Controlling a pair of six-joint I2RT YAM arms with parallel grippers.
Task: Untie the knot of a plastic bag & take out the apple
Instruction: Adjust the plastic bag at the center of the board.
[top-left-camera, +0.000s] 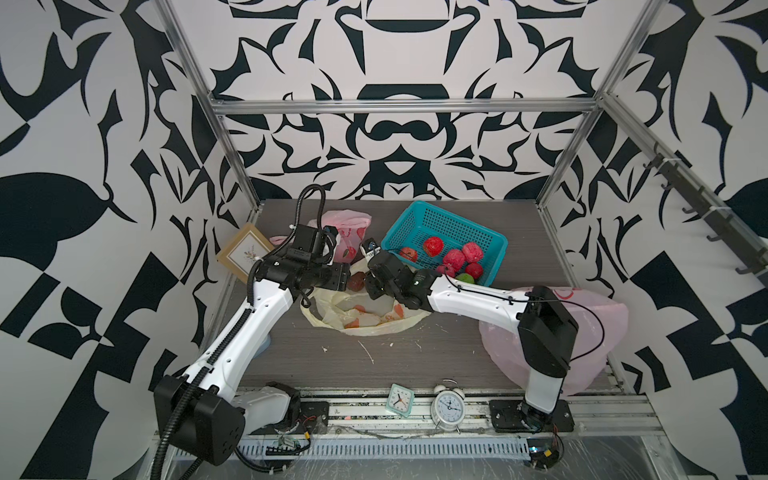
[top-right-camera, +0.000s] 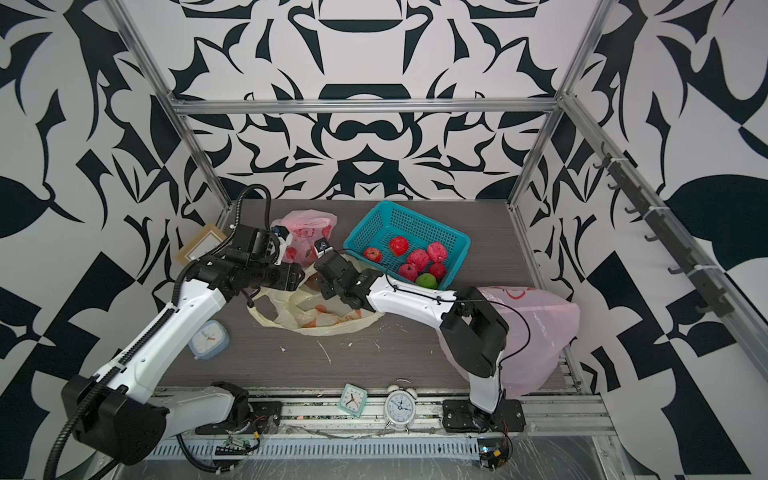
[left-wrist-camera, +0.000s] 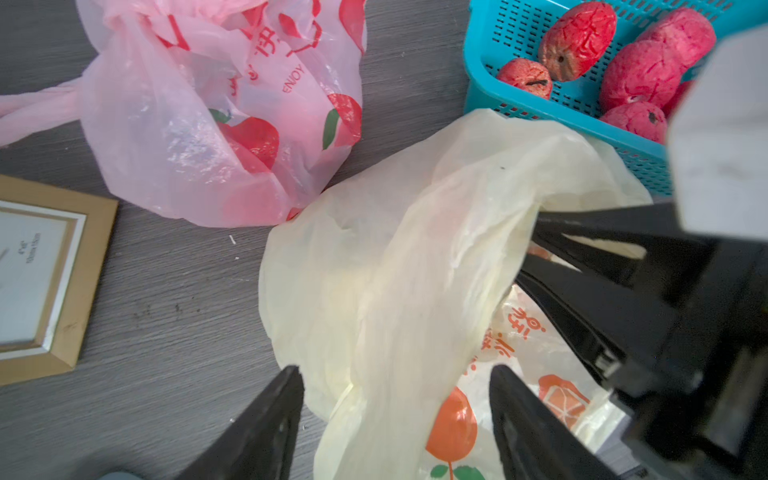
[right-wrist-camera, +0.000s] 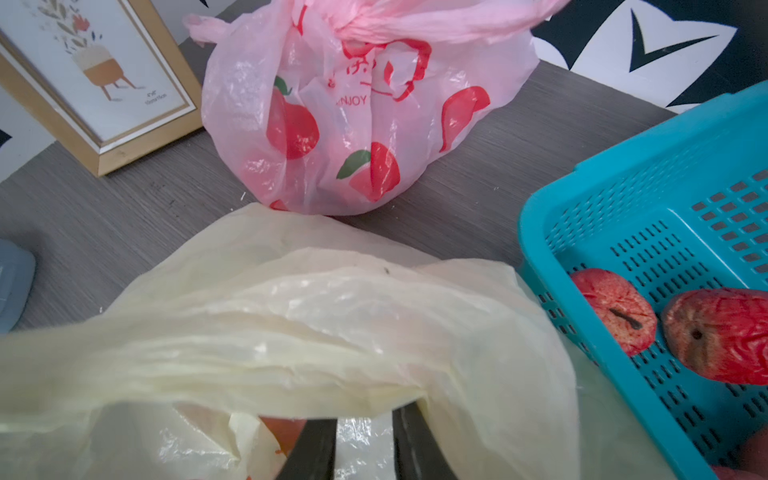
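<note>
**Working the slack cream bag for its apple**

In a top view, the cream bag (top-left-camera: 365, 320) lies crumpled in the middle of the table (top-left-camera: 415, 357). It is printed with orange fruit, and a dull red apple (top-left-camera: 356, 282) sits at its far edge between the arms.

From the left wrist, the left gripper (left-wrist-camera: 397, 374) straddles the film, fingers wide apart.

From the right wrist, the right gripper (right-wrist-camera: 365, 419) sits under a fold with its fingers nearly together. Whether they pinch the film cannot be told.

The film looks light, limp and slippery, so a bunched edge is likely the best hold.

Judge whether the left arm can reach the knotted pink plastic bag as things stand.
Probably yes: the open left gripper hovers over the crumpled cream plastic bag, and the knotted pink bag lies just beyond, unobstructed.
</note>
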